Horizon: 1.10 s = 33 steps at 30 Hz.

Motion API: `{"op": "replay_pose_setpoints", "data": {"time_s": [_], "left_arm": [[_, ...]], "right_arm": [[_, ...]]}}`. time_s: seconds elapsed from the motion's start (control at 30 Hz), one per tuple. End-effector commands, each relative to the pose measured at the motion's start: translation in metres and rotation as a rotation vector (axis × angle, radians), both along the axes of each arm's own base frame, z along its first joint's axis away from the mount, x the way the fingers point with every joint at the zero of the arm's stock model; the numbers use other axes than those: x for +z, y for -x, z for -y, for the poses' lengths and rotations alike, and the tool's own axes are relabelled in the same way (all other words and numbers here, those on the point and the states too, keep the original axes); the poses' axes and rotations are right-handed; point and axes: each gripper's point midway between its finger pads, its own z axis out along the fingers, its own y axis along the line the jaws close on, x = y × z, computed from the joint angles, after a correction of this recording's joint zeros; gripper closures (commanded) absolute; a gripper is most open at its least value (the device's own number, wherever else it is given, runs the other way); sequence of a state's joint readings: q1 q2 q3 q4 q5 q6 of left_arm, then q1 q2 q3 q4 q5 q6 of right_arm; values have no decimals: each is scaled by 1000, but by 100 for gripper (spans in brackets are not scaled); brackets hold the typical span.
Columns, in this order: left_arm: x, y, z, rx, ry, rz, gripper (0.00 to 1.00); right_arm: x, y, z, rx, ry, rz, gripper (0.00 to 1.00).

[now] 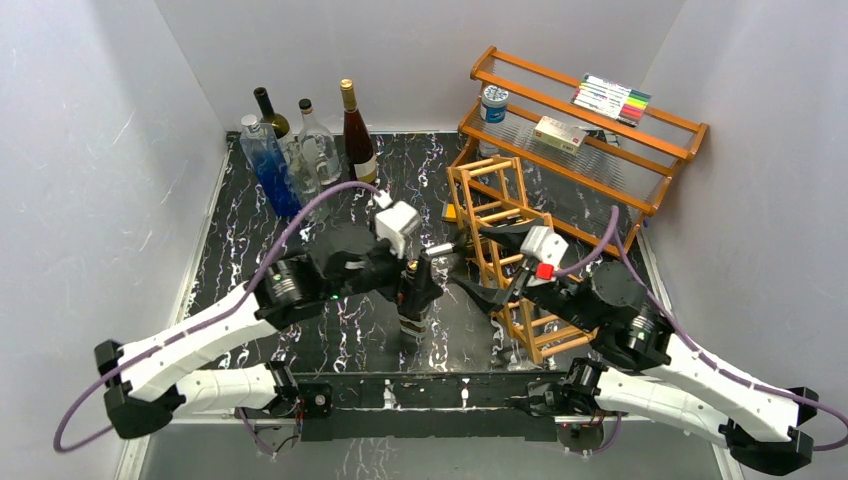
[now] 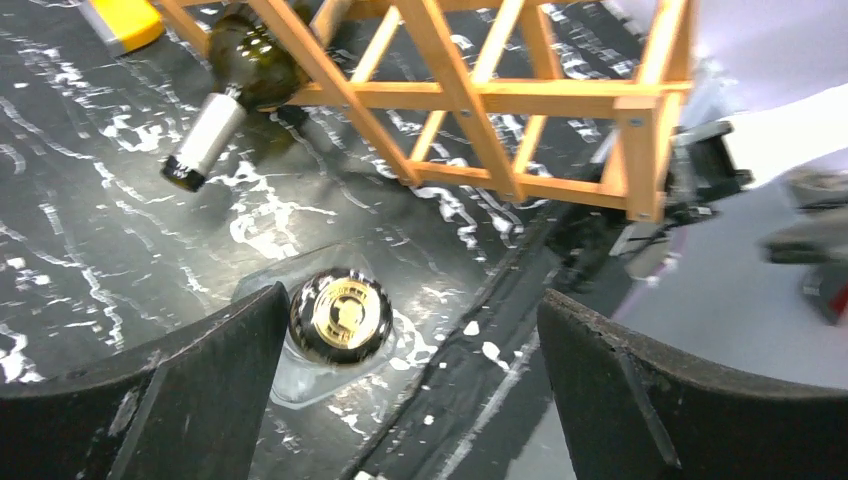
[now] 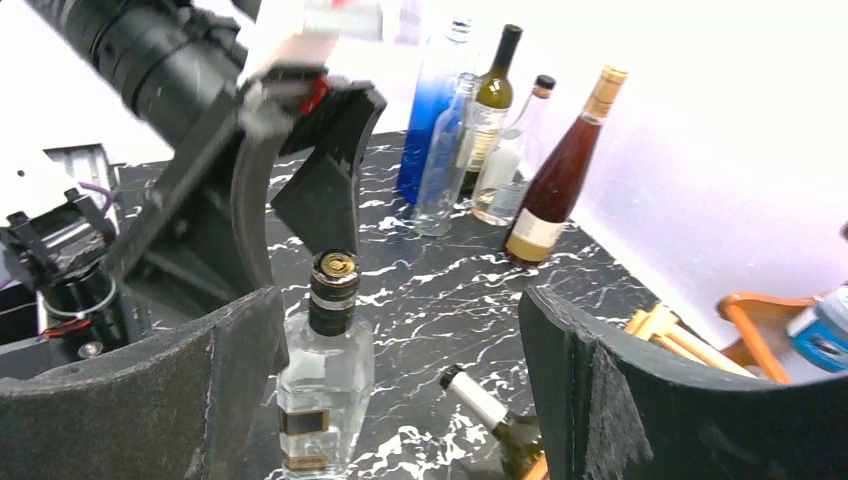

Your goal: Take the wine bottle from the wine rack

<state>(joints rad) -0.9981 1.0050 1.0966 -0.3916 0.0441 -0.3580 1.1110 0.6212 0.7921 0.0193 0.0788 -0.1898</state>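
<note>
Lying in a low cell of the rack (image 2: 455, 92), the wine bottle (image 2: 245, 65) pokes its silver-capped neck out left over the bench (image 2: 100, 230), not yet gripped, so the task looks to be at the reach-and-grasp step. The left gripper (image 2: 412, 300) is open, its fingers astride the cap of a clear bottle (image 2: 340, 315) standing just left of the rack; the right gripper (image 3: 398, 300), also open, hangs near the neck. Next, I judge, one gripper must close on that neck and draw it out leftward, missing the bars and the clear bottle.

Bottles (image 1: 318, 150) back-left (five), wooden shelf (image 1: 560, 166), markers (image 1: 612, 98)
</note>
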Motion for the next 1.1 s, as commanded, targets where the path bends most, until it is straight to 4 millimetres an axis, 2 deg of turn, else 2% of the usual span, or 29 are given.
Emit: {"op": "replay_pose_setpoints", "data": {"time_s": [0.0, 0.1, 0.27, 0.37, 0.47, 0.6, 0.63, 0.73, 0.93, 1.03, 1.07], "left_arm": [[-7, -29, -17, 206, -232, 150, 9], [-13, -31, -16, 239, -319, 182, 16], [-19, -32, -19, 279, -366, 192, 31], [-23, -33, -23, 304, -380, 183, 48], [-23, -35, -24, 319, -385, 184, 73], [-14, -48, -30, 361, -396, 203, 87], [-10, -54, -33, 377, -391, 205, 91], [7, -85, -48, 414, -348, 199, 96], [54, -170, -96, 557, -284, 273, 100], [67, -214, -115, 616, -231, 278, 100], [63, -230, -117, 618, -217, 266, 100]], "right_arm": [[13, -7, 18, -78, 5, 38, 2], [12, -8, 19, -82, 12, 41, 2], [8, -8, 16, -78, 25, 36, 2], [3, -9, 15, -79, 36, 32, 2], [-1, -10, 15, -85, 48, 29, 2], [-4, -12, 17, -100, 57, 27, 2], [-4, -12, 18, -101, 59, 26, 2], [-5, -14, 19, -109, 64, 26, 2], [-9, -16, 18, -120, 76, 19, 2], [-12, -17, 15, -117, 83, 11, 2], [-13, -17, 14, -114, 85, 9, 2]]}}
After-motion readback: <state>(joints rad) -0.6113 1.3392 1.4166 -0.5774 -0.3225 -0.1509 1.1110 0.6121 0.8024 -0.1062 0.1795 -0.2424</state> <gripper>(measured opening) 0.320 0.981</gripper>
